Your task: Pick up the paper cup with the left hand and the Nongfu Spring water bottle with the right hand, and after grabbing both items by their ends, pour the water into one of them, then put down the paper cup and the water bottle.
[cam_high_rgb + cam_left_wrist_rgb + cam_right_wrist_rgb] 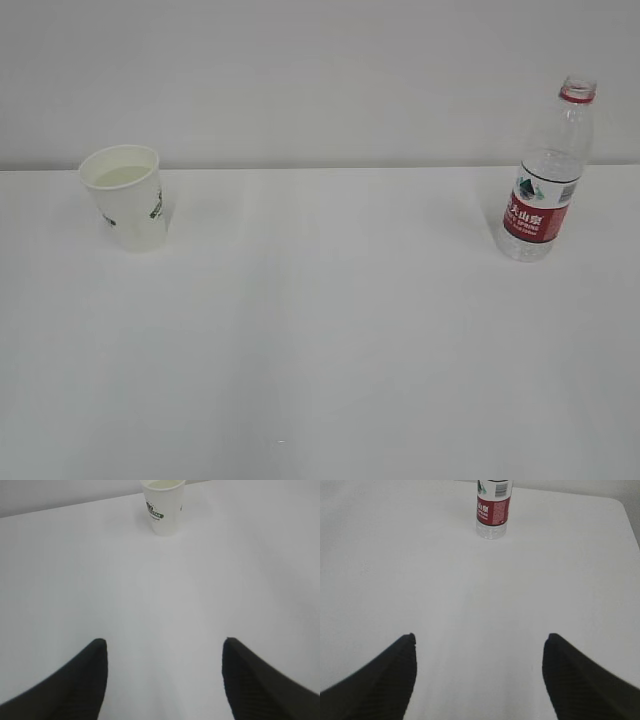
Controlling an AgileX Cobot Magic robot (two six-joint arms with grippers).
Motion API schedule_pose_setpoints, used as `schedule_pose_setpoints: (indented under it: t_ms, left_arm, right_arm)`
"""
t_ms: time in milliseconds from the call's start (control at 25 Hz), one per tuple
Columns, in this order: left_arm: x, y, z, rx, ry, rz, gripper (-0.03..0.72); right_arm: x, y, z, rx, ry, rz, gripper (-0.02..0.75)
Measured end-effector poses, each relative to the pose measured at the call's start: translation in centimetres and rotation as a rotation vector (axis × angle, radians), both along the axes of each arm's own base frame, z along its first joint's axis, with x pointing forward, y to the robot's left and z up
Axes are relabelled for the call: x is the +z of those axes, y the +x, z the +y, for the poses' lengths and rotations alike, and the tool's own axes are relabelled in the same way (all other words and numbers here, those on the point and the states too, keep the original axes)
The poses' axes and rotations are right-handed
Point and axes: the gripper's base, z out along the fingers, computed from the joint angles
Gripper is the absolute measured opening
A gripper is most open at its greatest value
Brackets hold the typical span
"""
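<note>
White table, pale wall

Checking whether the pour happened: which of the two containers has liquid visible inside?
The white tapered paper cup: pale liquid shows inside its rim. The tall clear plastic bottle looks see-through and empty, cap off.
</note>
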Motion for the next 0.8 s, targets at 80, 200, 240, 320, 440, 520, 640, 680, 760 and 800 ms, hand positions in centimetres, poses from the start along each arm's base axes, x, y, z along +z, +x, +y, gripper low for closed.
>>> schedule_pose_setpoints:
  t_ms: [80, 200, 240, 320, 440, 520, 640, 680, 760, 800]
  left_arm:
    - [0.00, 0.00, -0.02, -0.001, -0.002, 0.000, 0.524]
    - [0.00, -0.01, -0.05, -0.003, -0.005, 0.001, 0.524]
    - [0.00, -0.01, -0.06, -0.004, -0.006, 0.001, 0.524]
    - [0.00, -0.01, -0.08, -0.005, -0.008, 0.002, 0.524]
    - [0.00, -0.02, -0.09, -0.006, -0.009, 0.002, 0.524]
    - [0.00, -0.02, -0.09, -0.006, -0.009, 0.002, 0.524]
    - [0.00, -0.02, -0.09, -0.006, -0.009, 0.002, 0.524]
    - [0.00, -0.02, -0.09, -0.006, -0.009, 0.002, 0.524]
    - [0.00, -0.02, -0.09, -0.006, -0.009, 0.002, 0.524]
    - [0.00, -0.02, -0.10, -0.007, -0.010, 0.002, 0.524]
  right_arm:
    - [0.00, 0.00, -0.01, -0.002, 0.003, 0.000, 0.590]
    - [0.01, 0.01, -0.03, -0.004, 0.001, -0.001, 0.590]
    - [0.01, 0.01, -0.04, -0.005, 0.000, -0.001, 0.590]
    - [0.01, 0.01, -0.04, -0.006, 0.002, -0.001, 0.590]
    - [0.01, 0.01, -0.04, -0.006, 0.002, -0.001, 0.590]
    - [0.01, 0.01, -0.04, -0.006, 0.002, -0.001, 0.590]
    - [0.01, 0.01, -0.04, -0.007, 0.004, -0.001, 0.590]
    - [0.01, 0.01, -0.04, -0.007, 0.004, -0.001, 0.590]
    - [0.01, 0.01, -0.04, -0.007, 0.004, -0.001, 0.590]
    - [0.01, 0.01, -0.04, -0.007, 0.004, -0.001, 0.590]
